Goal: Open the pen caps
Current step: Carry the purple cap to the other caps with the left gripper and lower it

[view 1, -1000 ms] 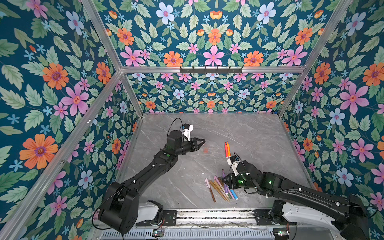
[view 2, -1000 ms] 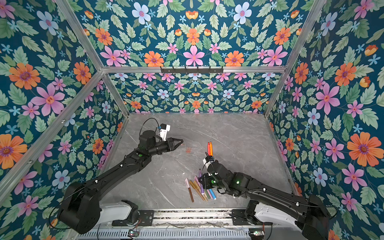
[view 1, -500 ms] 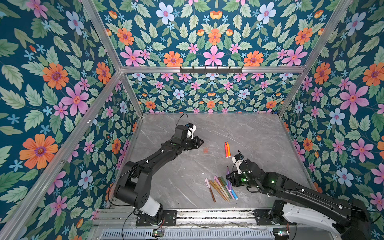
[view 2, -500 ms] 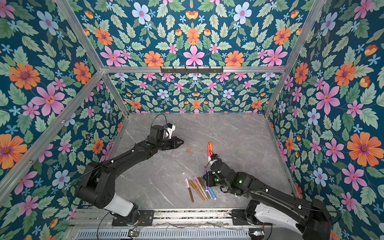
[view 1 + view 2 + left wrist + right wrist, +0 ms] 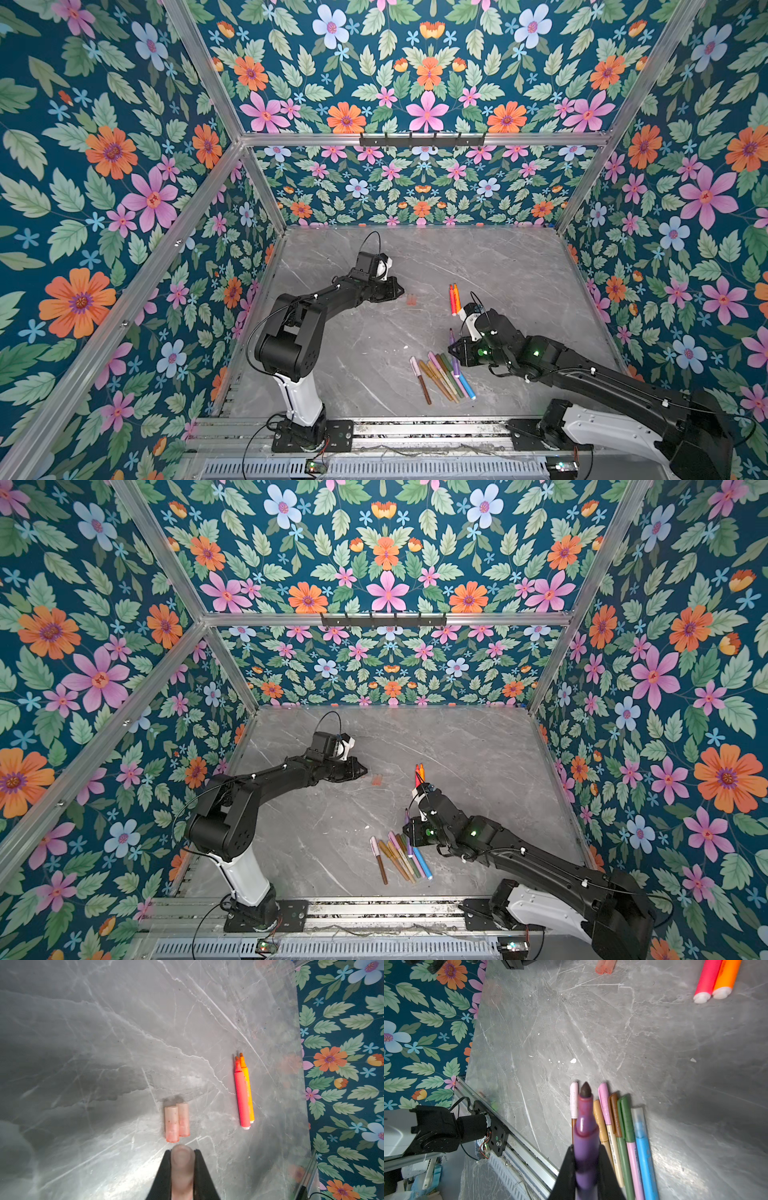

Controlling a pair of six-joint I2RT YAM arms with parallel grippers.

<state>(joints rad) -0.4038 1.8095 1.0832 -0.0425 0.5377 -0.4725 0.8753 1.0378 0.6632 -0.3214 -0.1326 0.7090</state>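
Lettering on the capped pens (image 5: pixel 626 1126) by the grey marbled tabletop's (image 5: pixel 633 1043) front edge is showing as blur. The left gripper (image 5: pixel 182 1154) is pinching a translucent greyish plastic cap (image 5: pixel 182 1169) — the right gripper (image 5: pixel 586 1150) is squeezing an uncapped purple felt-tip pen (image 5: pixel 585 1122).
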